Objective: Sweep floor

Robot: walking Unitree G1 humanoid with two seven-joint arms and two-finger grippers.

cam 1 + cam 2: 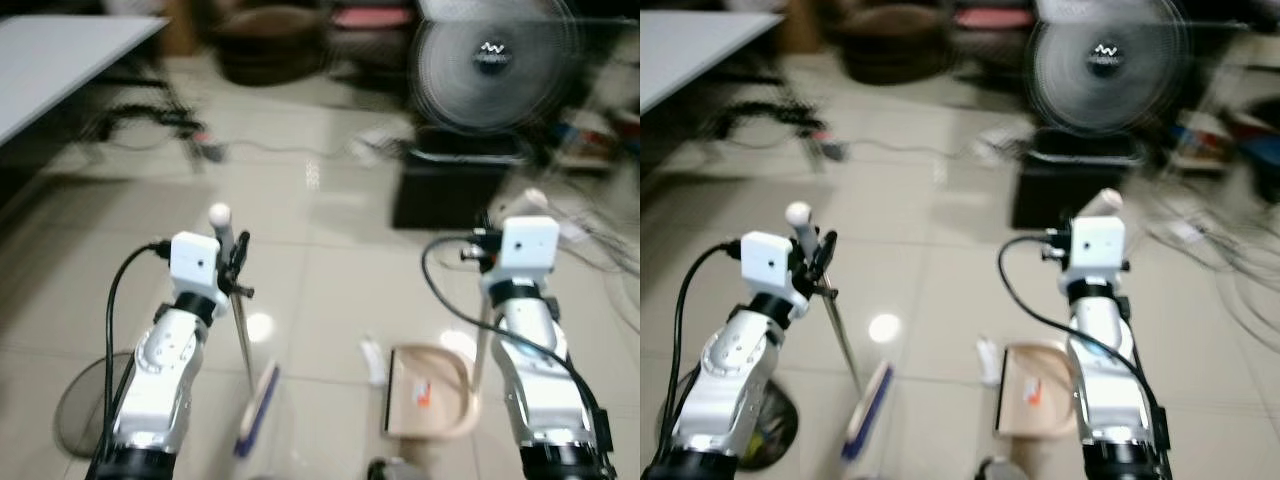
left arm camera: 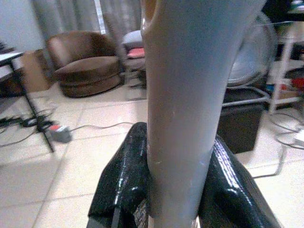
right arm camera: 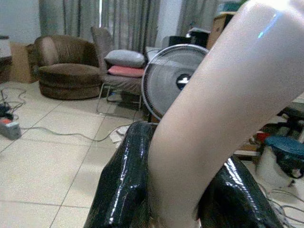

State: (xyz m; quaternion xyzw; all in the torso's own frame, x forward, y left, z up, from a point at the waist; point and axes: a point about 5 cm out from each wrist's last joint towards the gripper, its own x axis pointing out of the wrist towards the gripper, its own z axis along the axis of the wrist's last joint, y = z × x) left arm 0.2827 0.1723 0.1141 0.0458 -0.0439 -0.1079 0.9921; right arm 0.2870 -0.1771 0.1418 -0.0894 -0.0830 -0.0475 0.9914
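My left gripper (image 1: 236,258) is shut on the thin grey broom handle (image 1: 241,330), which slants down to a blue and white broom head (image 1: 257,408) on the tiled floor. The handle's white knob (image 1: 219,213) rises above the fingers (image 2: 124,180). My right gripper (image 1: 490,250) is shut on the pale dustpan handle (image 3: 209,128), which runs down to a beige dustpan (image 1: 430,405) resting on the floor to the right of the broom. A small white scrap (image 1: 370,358) lies on the tiles between broom head and dustpan.
A big floor fan (image 1: 492,62) on a black box (image 1: 455,188) stands ahead right, with cables (image 1: 600,250) on the floor beside it. A brown armchair (image 3: 61,66) sits at the back. A white table (image 1: 55,55) is at the left, a round waste bin by my left arm.
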